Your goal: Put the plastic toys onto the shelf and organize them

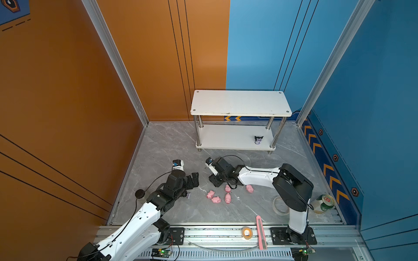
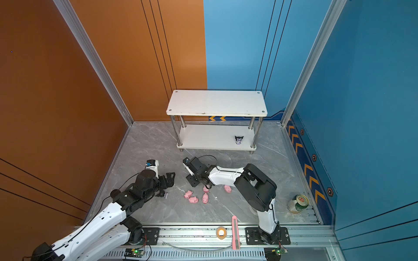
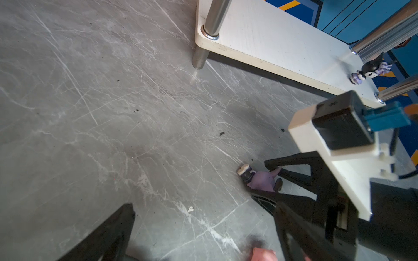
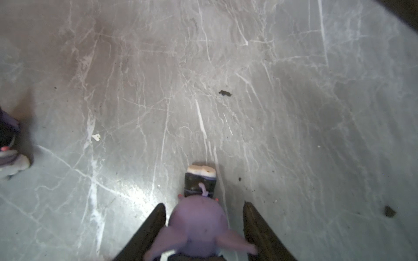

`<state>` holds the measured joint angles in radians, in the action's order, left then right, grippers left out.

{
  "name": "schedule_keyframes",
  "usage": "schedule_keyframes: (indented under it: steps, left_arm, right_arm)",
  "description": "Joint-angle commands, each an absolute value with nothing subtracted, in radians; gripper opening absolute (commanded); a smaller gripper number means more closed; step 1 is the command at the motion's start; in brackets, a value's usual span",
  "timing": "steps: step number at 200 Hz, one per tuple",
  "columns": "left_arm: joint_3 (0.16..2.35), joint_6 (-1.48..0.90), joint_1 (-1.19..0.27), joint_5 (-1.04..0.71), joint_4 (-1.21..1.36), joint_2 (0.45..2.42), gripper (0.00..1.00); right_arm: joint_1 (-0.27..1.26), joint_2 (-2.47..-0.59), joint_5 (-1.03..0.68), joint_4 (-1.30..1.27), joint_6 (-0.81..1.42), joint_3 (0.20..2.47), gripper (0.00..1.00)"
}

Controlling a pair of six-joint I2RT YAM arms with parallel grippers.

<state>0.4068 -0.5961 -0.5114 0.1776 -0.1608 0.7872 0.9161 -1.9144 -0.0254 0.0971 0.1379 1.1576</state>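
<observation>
**Near to far.** On the front rail [image 1: 214,235] lay a tape roll [image 1: 247,232] and a pink utility knife [image 1: 260,232]. Beyond it, five pink pigs [image 1: 228,198] were clustered on the grey floor [image 1: 172,144] between the two arms, one of them set a little apart towards the right arm.

The left gripper [image 1: 192,180] hung released, its jaws spread wide. A fallen figurine [image 1: 188,194] lay on the floor just beside that arm's wrist, partly hidden by it in both top views.

The right gripper [image 4: 204,206] sat low at the floor. Its half-parted jaws straddled a purple figurine [image 4: 196,226], which lay flat with its feet pointing away from the gripper. Floor showed between one finger and the body, so the toy was not clamped. Whether the other finger touched it could not be settled.

Farthest, the shelf [image 1: 239,102] stood before the back wall. A standing figurine [image 1: 258,140] was upright on the lower board, near the board's right end.
</observation>
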Motion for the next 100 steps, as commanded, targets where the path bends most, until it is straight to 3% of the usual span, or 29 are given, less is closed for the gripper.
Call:
schedule_keyframes:
  steps: [1, 67, 100]
  left_arm:
    - [0.392, -0.602, -0.501, 0.161, -0.144, 0.775, 0.98]
    - [0.378, -0.6, -0.497, 0.161, -0.152, 0.744, 0.98]
    - [0.367, -0.601, -0.492, 0.158, -0.145, 0.738, 0.98]
  right_arm:
    - [0.919, -1.918, -0.029, 0.129, 0.176, 1.17, 0.49]
    - [0.941, -1.846, 0.161, 0.261, 0.288, 1.216, 0.28]
    - [0.939, -1.783, 0.32, 0.377, 0.302, 1.268, 0.24]
